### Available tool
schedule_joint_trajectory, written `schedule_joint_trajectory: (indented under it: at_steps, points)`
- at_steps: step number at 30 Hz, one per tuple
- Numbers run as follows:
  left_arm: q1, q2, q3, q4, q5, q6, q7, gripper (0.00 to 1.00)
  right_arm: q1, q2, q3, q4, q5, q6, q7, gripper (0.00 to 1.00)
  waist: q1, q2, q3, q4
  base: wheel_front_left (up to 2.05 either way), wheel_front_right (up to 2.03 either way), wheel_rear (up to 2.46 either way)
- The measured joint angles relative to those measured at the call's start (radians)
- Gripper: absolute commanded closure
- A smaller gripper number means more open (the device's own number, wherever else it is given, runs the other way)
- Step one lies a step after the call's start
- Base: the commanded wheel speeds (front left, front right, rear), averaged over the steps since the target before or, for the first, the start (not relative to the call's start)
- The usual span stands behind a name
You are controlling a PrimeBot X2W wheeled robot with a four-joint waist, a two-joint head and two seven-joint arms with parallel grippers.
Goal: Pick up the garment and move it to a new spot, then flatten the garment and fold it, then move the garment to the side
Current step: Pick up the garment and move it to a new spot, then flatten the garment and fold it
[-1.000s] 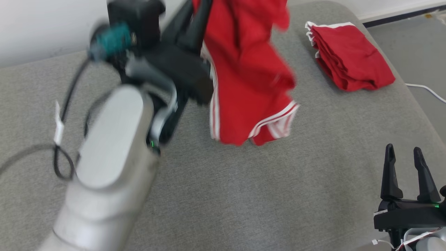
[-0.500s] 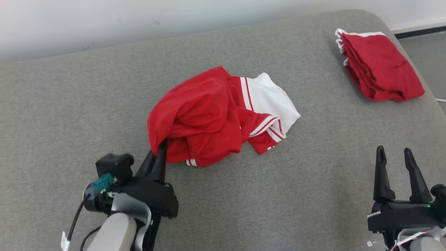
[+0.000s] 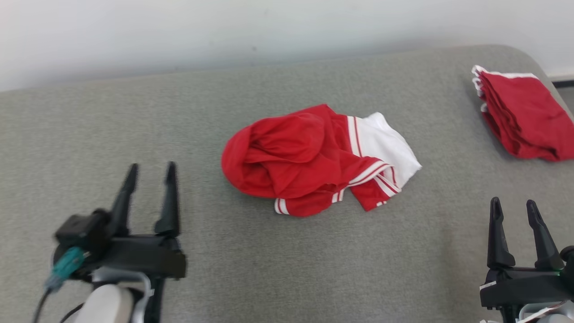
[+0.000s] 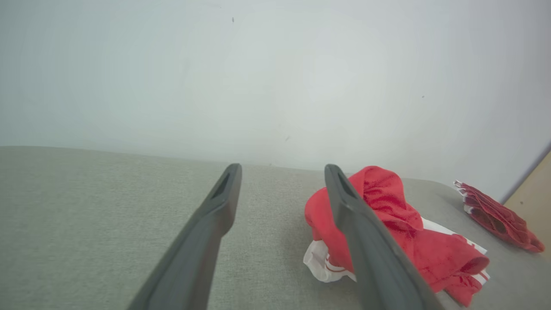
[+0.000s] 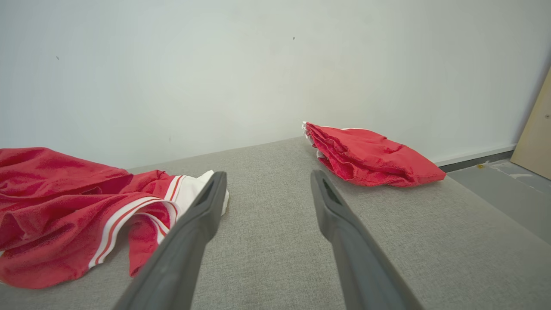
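The crumpled red-and-white garment (image 3: 309, 161) lies at the middle of the grey cushion (image 3: 287, 269), touching neither claw. The left gripper (image 3: 151, 168) at 8 o'clock and the right gripper (image 3: 513, 204) at 4 o'clock both stand wide and empty. A folded red pile (image 3: 524, 116) sits at 2 o'clock.

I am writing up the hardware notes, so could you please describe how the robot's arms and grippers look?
Both the left gripper and right gripper have a boxy black body with two long, dark, tapering fingers, each slotted near the tip. The left carries a teal connector with a dark cable and a pale grey forearm. The right shows a green light and red-and-white wires.
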Motion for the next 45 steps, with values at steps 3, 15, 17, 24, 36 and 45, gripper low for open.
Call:
schedule_joint_trajectory:
  at_steps: [3,15,17,24,36,45]
  points:
    - [0.043,0.023,0.053,-0.043,0.006,0.011,-0.016,0.0,0.007,-0.002,0.011,-0.006,-0.004,0.0,0.0,0.0,0.0,0.0,-0.018,0.023,0.0,0.0,0.0]
    - [0.292,0.018,0.209,-0.196,0.153,0.01,-0.023,0.0,0.049,-0.003,0.049,-0.01,-0.007,0.0,0.0,0.0,-0.0001,-0.0001,-0.101,0.078,0.0,0.0,0.0]
    - [0.323,0.003,0.227,-0.199,0.166,-0.005,-0.023,0.0,0.059,-0.002,0.052,-0.008,-0.007,0.0,0.0,0.0,-0.0001,-0.0001,-0.113,0.083,0.0,0.0,0.0]
    - [0.381,-0.043,0.274,-0.169,0.21,-0.062,-0.023,0.0,0.078,0.006,0.081,0.007,-0.004,0.0,0.0,0.0,0.0,-0.0001,-0.142,0.097,0.0,0.0,0.0]
    - [0.389,-0.097,0.306,-0.109,0.273,-0.157,-0.023,0.0,0.08,0.012,0.119,0.022,0.002,0.0,0.0,0.0,0.0,-0.0001,-0.155,0.085,0.0,0.0,0.0]
    - [0.381,-0.117,0.329,-0.093,0.307,-0.184,-0.023,0.0,0.084,0.012,0.117,0.029,0.008,0.0,0.0,0.0,0.0,-0.0001,-0.153,0.085,0.0,0.0,0.0]
